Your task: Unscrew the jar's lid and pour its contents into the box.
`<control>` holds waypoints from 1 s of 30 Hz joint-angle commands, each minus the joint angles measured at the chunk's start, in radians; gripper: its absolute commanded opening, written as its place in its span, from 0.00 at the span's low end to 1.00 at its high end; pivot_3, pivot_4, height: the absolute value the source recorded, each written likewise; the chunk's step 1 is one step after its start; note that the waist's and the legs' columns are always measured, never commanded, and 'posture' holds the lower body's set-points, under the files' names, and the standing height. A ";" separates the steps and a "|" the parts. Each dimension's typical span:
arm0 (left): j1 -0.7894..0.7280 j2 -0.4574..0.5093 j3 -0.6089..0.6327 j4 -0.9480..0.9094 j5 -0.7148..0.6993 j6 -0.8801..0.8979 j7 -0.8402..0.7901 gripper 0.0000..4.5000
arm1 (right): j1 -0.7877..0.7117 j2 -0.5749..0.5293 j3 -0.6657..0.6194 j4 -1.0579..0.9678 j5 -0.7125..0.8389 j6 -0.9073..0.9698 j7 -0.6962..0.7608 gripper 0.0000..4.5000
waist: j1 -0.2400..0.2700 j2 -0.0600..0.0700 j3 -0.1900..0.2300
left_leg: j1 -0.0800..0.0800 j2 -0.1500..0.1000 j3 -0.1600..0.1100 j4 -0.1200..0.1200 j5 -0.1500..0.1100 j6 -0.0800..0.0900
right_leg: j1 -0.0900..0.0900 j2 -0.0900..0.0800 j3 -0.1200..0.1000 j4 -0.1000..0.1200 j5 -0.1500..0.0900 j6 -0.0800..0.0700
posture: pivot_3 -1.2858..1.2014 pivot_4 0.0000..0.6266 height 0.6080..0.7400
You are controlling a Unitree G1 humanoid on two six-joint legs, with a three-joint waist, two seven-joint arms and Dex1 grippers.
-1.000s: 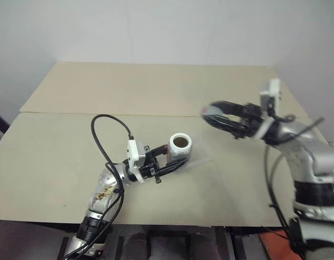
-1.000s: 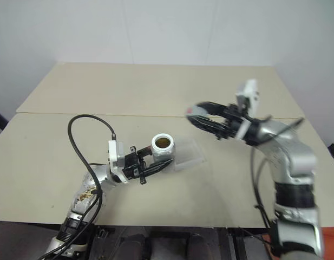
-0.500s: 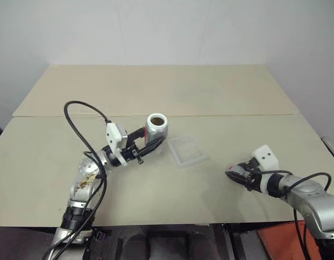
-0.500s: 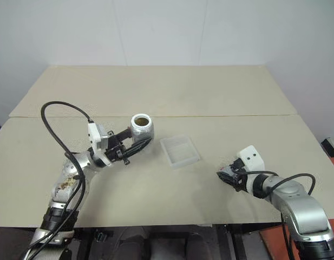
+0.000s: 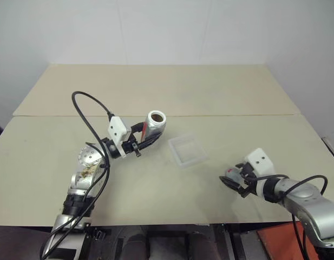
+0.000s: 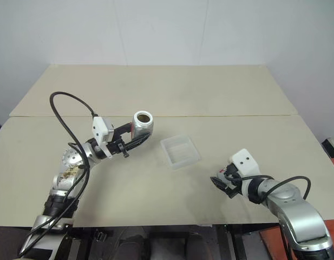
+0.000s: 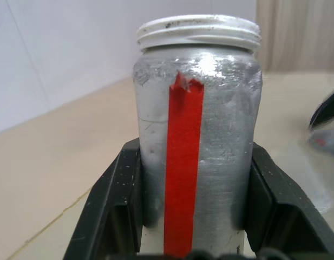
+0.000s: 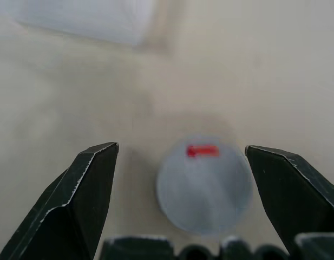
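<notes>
Jar (image 5: 155, 124) first, as the biggest of the task's things in play: it sits clamped between the two black fingers (image 7: 110, 206) of the left gripper (image 5: 146, 135), which grip its silvery body low down, either side of the red stripe, leaving the white threaded neck free above. It looks rigid and light, probably thin plastic under a foil-like skin, so likely a bit slick; a hold on the lower body, as now, seems right, since squeezing near the open mouth could deform it. Its long axis runs roughly upright, mouth tilted slightly away from the gripper toward the box (image 5: 187, 151), which lies on the table (image 5: 156, 92) beyond the left fingertips and off to their right, apart from them. This clear shallow tray looks flimsy and light, easily nudged by a careless pour.

Lid (image 8: 204, 184) lies flat on the table between the right gripper's (image 5: 230, 181) spread fingers, red mark up, touching neither finger; that gripper has let go and stands open just over it. Flat and thin, it would be fiddly to pick up again.

Contents (image 5: 156, 116) show as a brown patch inside the jar's mouth; tiny, it should tumble out readily once tipped further.
</notes>
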 commanded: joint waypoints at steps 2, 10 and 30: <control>-0.144 0.047 -0.056 0.127 0.109 -0.162 -0.076 0.45 | -0.005 -0.077 -0.074 -0.112 0.028 -0.094 0.101 0.99 | 0.004 0.000 0.000 | 0.000 0.000 0.000 0.000 0.000 0.000 | 0.000 0.000 0.000 -0.001 0.000 0.000 | 0.52 0.24 1.00; -0.554 0.060 -0.269 0.656 0.485 -0.678 -0.028 0.45 | 0.020 -0.100 -0.083 -0.177 0.092 -0.147 0.212 0.99 | 0.025 -0.004 0.002 | -0.003 -0.001 0.000 0.000 0.000 0.000 | 0.000 0.000 -0.002 -0.003 0.000 0.000 | 0.52 0.24 1.00; -1.125 -0.157 -1.203 1.106 1.758 -0.691 1.691 0.45 | 0.088 -0.019 -0.096 -0.250 0.093 -0.120 0.077 0.99 | 0.040 -0.012 0.007 | -0.016 -0.002 -0.001 0.002 0.000 0.000 | -0.008 -0.001 -0.004 -0.009 0.003 0.005 | 0.52 0.24 1.00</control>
